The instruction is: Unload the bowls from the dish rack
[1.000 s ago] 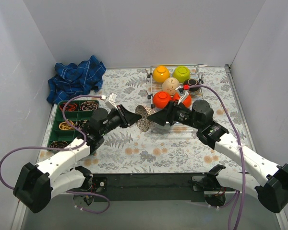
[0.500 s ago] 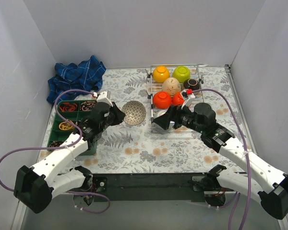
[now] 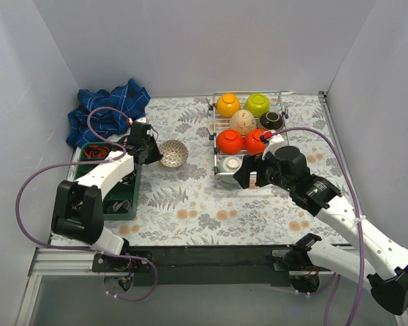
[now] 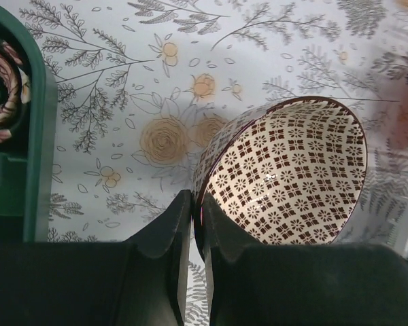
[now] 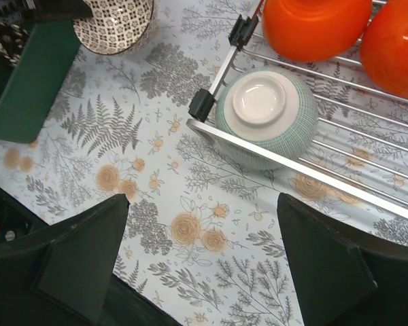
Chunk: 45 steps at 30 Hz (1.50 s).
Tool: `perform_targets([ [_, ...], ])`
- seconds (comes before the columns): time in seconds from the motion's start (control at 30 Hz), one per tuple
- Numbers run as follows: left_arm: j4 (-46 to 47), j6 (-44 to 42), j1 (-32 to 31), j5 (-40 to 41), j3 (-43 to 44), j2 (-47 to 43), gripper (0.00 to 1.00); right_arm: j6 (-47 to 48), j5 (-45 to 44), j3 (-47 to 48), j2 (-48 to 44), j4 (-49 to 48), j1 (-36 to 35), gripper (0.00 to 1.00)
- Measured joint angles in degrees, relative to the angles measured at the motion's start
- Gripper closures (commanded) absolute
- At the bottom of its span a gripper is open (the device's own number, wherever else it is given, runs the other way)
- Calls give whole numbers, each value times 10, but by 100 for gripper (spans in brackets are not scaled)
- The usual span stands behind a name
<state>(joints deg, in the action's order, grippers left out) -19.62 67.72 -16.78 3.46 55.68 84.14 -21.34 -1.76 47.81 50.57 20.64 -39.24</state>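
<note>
Right wrist view: the right gripper (image 5: pixel 202 217) gapes wide, the upside-down pale bowl (image 5: pixel 265 119) lying straight ahead of it in the rack's (image 5: pixel 367 197) near-left corner, while the left gripper (image 4: pixel 194 204) pinches the patterned bowl's (image 4: pixel 285 176) rim.

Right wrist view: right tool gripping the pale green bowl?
No, the right tool is wide open, clear of the pale green bowl in the dish rack.

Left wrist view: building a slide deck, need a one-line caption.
Left gripper shut on the rim of the white patterned bowl over the floral tablecloth, green tray at left.
</note>
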Motion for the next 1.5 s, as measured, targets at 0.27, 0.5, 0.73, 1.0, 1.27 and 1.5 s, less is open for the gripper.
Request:
perform_targets([
  [0.27, -1, -9, 31, -59, 43, 97, 100, 28, -15, 5, 10, 53, 0, 2],
  [0.5, -5, -13, 35, -87, 48, 112, 77, 33, -20, 32, 62, 67, 0, 2],
  [0.73, -9, -21, 35, -101, 49, 75, 36, 21, -10, 72, 122, 69, 19, 2],
  [1.0, -44, -19, 35, -109, 40, -38, 2, -4, 59, 102, 195, 66, 112, 3],
  [1.27, -89, 37, 35, -158, -49, -272, 2, -29, 176, 107, 279, 43, 211, 2],
  [1.5, -141, 64, 35, -174, -80, -359, 2, -43, 263, 107, 332, 1, 244, 1],
])
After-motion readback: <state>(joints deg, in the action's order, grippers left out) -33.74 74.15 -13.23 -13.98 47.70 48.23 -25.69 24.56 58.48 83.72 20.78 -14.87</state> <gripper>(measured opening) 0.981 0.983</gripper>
